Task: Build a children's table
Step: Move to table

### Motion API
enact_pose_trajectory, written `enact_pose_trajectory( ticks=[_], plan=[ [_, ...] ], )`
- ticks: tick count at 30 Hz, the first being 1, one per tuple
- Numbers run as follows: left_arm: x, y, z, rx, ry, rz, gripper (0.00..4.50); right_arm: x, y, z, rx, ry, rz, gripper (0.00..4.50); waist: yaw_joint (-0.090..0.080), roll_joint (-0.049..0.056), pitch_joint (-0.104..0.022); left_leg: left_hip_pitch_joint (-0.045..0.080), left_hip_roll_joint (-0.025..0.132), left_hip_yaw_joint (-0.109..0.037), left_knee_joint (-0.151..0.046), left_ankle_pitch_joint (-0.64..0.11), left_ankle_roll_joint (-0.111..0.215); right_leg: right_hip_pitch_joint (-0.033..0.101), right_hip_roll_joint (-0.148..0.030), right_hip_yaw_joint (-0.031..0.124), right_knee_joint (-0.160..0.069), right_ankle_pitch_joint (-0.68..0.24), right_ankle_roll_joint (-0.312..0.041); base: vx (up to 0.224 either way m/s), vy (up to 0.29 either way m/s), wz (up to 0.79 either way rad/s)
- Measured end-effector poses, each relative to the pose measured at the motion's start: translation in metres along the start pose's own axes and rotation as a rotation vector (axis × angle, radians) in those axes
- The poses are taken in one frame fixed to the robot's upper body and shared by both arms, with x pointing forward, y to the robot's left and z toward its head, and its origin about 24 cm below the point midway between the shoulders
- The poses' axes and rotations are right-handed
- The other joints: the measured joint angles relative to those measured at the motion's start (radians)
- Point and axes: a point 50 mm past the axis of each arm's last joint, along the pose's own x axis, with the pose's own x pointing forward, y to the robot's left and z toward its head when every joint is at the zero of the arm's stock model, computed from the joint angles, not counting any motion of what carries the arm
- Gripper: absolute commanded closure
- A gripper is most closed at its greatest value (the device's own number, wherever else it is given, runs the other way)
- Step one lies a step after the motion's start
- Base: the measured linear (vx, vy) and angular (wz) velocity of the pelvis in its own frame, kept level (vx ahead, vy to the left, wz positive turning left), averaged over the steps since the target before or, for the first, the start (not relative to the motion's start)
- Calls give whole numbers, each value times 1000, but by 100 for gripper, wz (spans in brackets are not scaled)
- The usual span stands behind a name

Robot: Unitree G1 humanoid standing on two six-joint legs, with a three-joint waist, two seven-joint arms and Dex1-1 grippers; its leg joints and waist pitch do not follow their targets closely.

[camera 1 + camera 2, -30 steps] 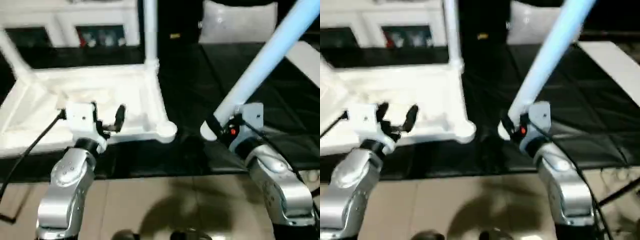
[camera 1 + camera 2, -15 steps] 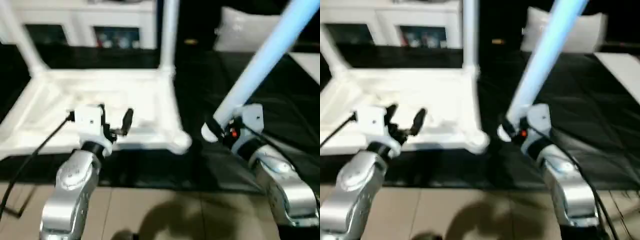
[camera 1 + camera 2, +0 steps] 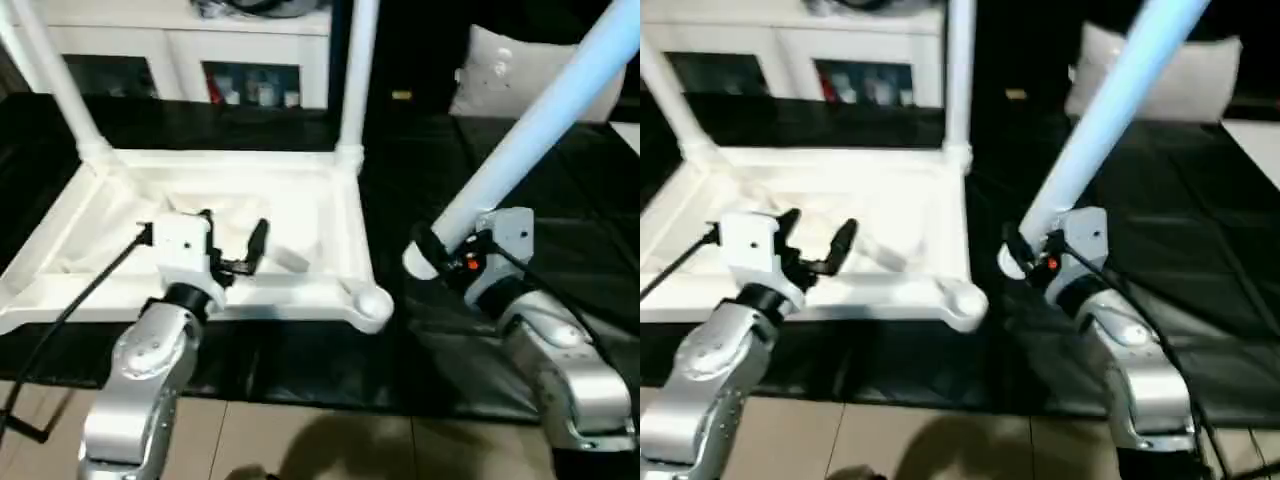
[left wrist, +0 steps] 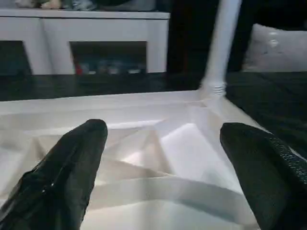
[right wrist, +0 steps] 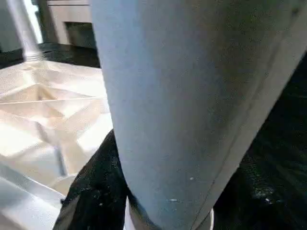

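Camera framing has shifted over the last second: the whole scene sits lower and a little to the right in the head views, so the whole robot has moved, and nothing on the work surface itself appears to have moved. The white plastic children's table top [image 3: 200, 240], square and lying upside down with its ribbed, cross-braced underside facing up, rests on the black mat [image 3: 560, 200]. Two long tapered white legs already stand in its far corner sockets, one on the left [image 3: 50, 70] and one on the right [image 3: 355, 80]. The near right round corner socket [image 3: 372, 300] is empty.

Both arms have kept their poses. The left gripper [image 3: 228, 238] hovers over the near edge of the underside with its black fingers [image 4: 67, 167] spread wide and nothing between them. The right gripper [image 3: 440, 255] pinches the thick end of a third tapered white leg [image 3: 540, 110], which slants up and away to the right; its held end hangs near the empty socket but apart from it.

Judging from this, the third leg is not yet seated. It needs to be stood upright and its end brought over the near right socket.
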Motion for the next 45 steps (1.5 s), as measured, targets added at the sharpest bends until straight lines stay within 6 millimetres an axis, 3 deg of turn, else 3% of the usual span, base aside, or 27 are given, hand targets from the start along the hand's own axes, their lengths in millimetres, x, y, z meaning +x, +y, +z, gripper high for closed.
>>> enact_pose_trajectory(
  ticks=[1, 2, 4, 5, 7, 9, 11, 12, 13, 14, 15, 16, 18, 19, 20, 21, 22, 23, 24, 25, 27, 28, 29, 33, 40, 41, 45],
  plan=[
    [0, 1, 0, 0, 1, 5, 23, 0, 0, 0, -2, -1, 2, 260, -7, -2, -1, 5, -4, 0, 0, -4, 1, 0, -2, 2, 10, -9, -14, 64, 40, 5],
    [0, 2, 0, -1, -1, 6, 23, -1, -1, 0, -6, 1, -4, 260, -14, -6, -3, 8, -5, 4, -2, -6, 3, 10, -7, 2, 8, -13, -4, 0, 0, 0],
    [1, -2, 0, -10, -3, -7, 23, -3, -6, 0, -15, 4, -21, 260, -5, -10, -5, -3, -7, 10, -1, -10, 12, 20, -11, 4, -8, -4, 59, 0, 0, 0],
    [2, -7, -1, -18, -3, -25, 23, -5, -10, 1, -18, 4, -39, 260, 0, -9, -6, -4, -4, 10, 0, -12, 15, 23, -6, 4, -16, -4, 60, 51, -3, 4],
    [3, -7, 1, -17, -8, -27, 23, -3, -12, 2, -24, 4, -43, 260, 5, -8, -7, -8, 0, 7, -3, -12, 13, 24, 0, 0, -25, -2, 57, 53, -10, 3],
    [4, -4, 1, -13, -10, -17, 23, 0, -9, 1, -24, 8, -28, 260, 1, -7, -7, -1, -1, 0, -6, -14, 11, 20, 0, -2, -25, -5, 47, 88, -17, 2],
    [3, -2, 0, -10, -6, -9, 23, 2, -4, 0, -26, 12, -7, 260, -7, -13, -7, 8, -8, -1, -7, -17, 11, 8, -7, -1, 3, -29, 7, 78, -13, 3],
    [3, -1, 1, -11, -8, -7, 23, 2, -5, 0, -32, 15, -6, 260, -7, -17, -8, 10, -12, 1, -8, -19, 14, 9, -12, -1, 8, -33, 11, 60, -12, 4],
    [3, -1, 1, -12, -10, -7, 23, 1, -6, 0, -45, 19, -10, 260, -1, -20, -8, 2, -15, 4, -5, -24, 28, 19, -15, 2, 5, -32, 34, 0, 0, 0],
    [4, -4, 0, -17, -9, -18, 23, 0, -9, 0, -57, 26, -18, 260, 6, -18, -8, -8, -17, 3, 9, -32, 68, 26, -15, -2, -6, -29, 60, 0, 0, 0],
    [5, -7, 1, -23, -12, -26, 23, -1, -11, 0, -70, 29, -23, 260, 9, -17, -9, -23, -15, -1, 26, -34, 110, 30, -15, -13, -15, -26, 65, 0, 0, 0],
    [6, -9, 2, -24, -15, -35, 23, -1, -12, 0, -76, 27, -23, 260, 6, -11, -9, -40, -13, -10, 45, -32, 140, 39, -17, -38, -29, -23, 67, 29, -4, 37],
    [5, -8, 1, -21, -17, -34, 23, -1, -11, 0, -83, 22, -19, 260, 3, -4, -10, -45, -9, -27, 30, -40, 130, 64, -21, -88, -57, -22, 72, 44, -10, 62],
    [4, -6, 1, -18, -17, -24, 23, 2, -8, 1, -67, 11, -11, 260, -1, -5, -9, -27, -14, -35, 14, -34, 90, 51, -16, -85, -38, -29, 57, 132, -29, 54],
    [2, 1, -4, -11, 3, 0, 23, 8, 2, 3, -29, -13, 21, 260, -5, -4, -10, -16, -19, -41, 12, -27, 35, 18, -15, -55, 57, -41, 52, 135, -31, 30],
    [2, 3, -5, -5, 10, 3, 23, 8, 4, 3, -18, -17, 30, 260, 1, -6, -11, -10, -24, -40, 17, -32, 25, -14, -10, -27, 111, -43, 60, 135, -31, 30],
    [2, 4, -4, -2, 8, 0, 23, 8, 3, 3, -18, -18, 27, 260, 4, -11, -13, -9, -32, -37, 20, -34, 22, -51, -12, -12, 134, -45, 70, 0, 0, 0],
    [3, 3, -3, 4, 5, -21, 23, 7, 0, 3, -27, -13, 17, 260, 9, -21, -13, -5, -44, -30, 19, -34, 21, -89, -14, 7, 118, -37, 78, 0, 0, 0],
    [4, 1, -2, 9, 1, -39, 23, 7, -2, 4, -29, -14, 8, 260, 11, -41, -12, -2, -58, -19, 20, -35, 19, -102, -22, 26, 64, -19, 72, 0, 0, 0],
    [5, -2, -2, 10, -1, -60, 23, 6, -5, 3, -33, -12, -8, 260, 10, -57, -9, -4, -72, -14, 25, -38, 18, -98, -29, 45, 60, 41, 77, -14, -62, 6],
    [7, -16, -5, -6, 3, -131, 23, 2, -17, -1, -38, 8, -59, 260, 26, -51, -10, 7, -62, -12, 22, -42, 30, -86, -19, 47, 47, 38, 62, -10, -72, -4],
    [8, -19, -4, -8, -3, -156, 23, 1, -19, 0, -33, 1, -73, 260, 26, -50, -10, 8, -58, -14, 17, -34, 9, -85, -15, 45, 44, 44, 55, -14, -61, -11],
    [9, -20, -2, -9, -10, -175, 23, 1, -21, 3, -29, -17, -82, 260, 22, -51, -10, 5, -53, -15, 14, -24, -18, -86, -11, 41, 39, 53, 51, 0, 0, 0],
    [12, -19, -4, 35, 14, -298, 23, 5, -23, 6, -29, -25, -92, 261, 17, -49, -9, -6, -34, -14, 16, -17, -21, -83, 2, 29, 6, 84, 34, -59, -3, -3],
    [11, -35, -11, 71, 110, -635, 23, -1, -36, 9, -37, -51, -101, 261, 7, -45, -6, -3, -14, 13, 14, -9, -31, -78, 0, 26, 1, 83, 37, -70, -8, 4],
    [10, -38, -12, 94, 130, -698, 51, -2, -37, 10, -55, -51, -90, 261, 4, -44, -7, -3, -12, 16, 13, -8, -31, -78, 0, 25, 0, 83, 37, 0, 0, 0],
    [11, -45, -17, 144, 191, -885, 64, -3, -38, 10, -63, -31, -43, 261, -2, -45, -7, -4, -10, 17, 12, -7, -32, -80, 0, 24, 0, 83, 37, 0, 0, 0]
  ],
)
